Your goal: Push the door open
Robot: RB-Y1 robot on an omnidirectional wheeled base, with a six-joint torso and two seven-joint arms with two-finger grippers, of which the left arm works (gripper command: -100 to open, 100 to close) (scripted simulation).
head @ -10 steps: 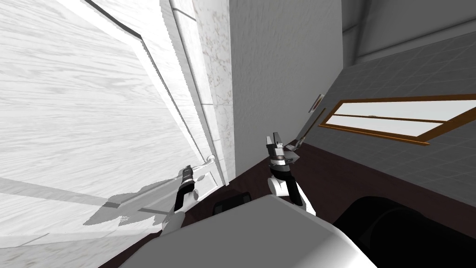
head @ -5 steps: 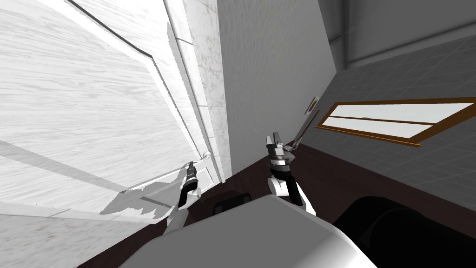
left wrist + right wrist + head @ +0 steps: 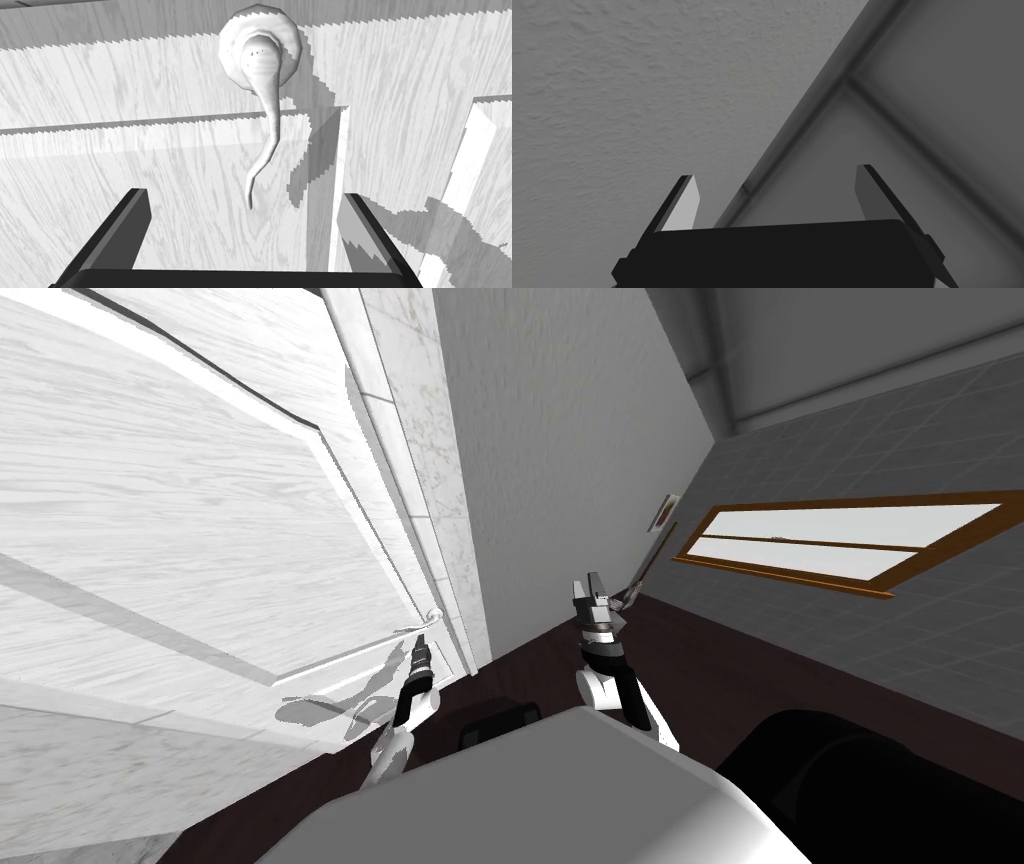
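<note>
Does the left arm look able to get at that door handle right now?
Probably yes: the left gripper is open, the handle hangs just ahead of the gap between its fingers, and nothing stands between them.

Brightly lit white door (image 3: 150, 538), jagged-edged shadows across it, dimmer grey wall (image 3: 560, 438), edges splayed by wide lens

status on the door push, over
Left gripper open at the door, handle tip in line with its gap, not gripped. Right gripper open, held off to the side. Nothing in the way.
</note>
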